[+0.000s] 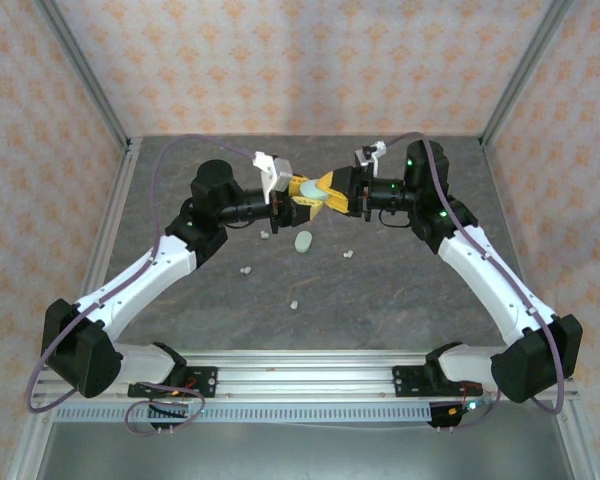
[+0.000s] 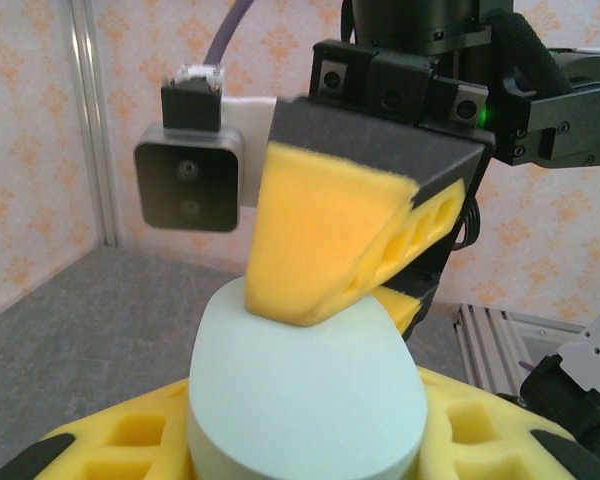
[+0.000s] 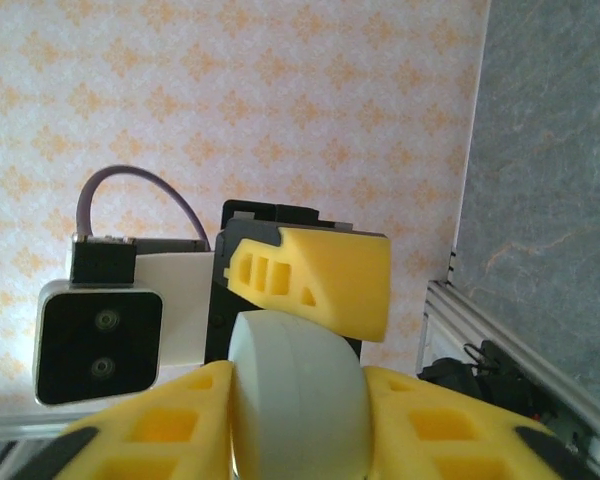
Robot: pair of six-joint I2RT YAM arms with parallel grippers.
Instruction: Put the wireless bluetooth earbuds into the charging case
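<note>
Left gripper (image 1: 302,195) clamps a mint case (image 2: 305,400) in mid-air, and the right gripper (image 1: 332,192) pinches its far end, fingers crowding together. The top view adds four earbuds (image 1: 245,270) loose on the table (image 1: 410,300) below, around a second case (image 1: 303,241). There's open tabletop toward the near rail (image 1: 310,365).

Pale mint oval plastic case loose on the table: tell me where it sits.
Top view: the pale mint oval case lies on the grey table, nearside of the meeting left gripper and right gripper, between one tiny whitish earbud and another.
</note>
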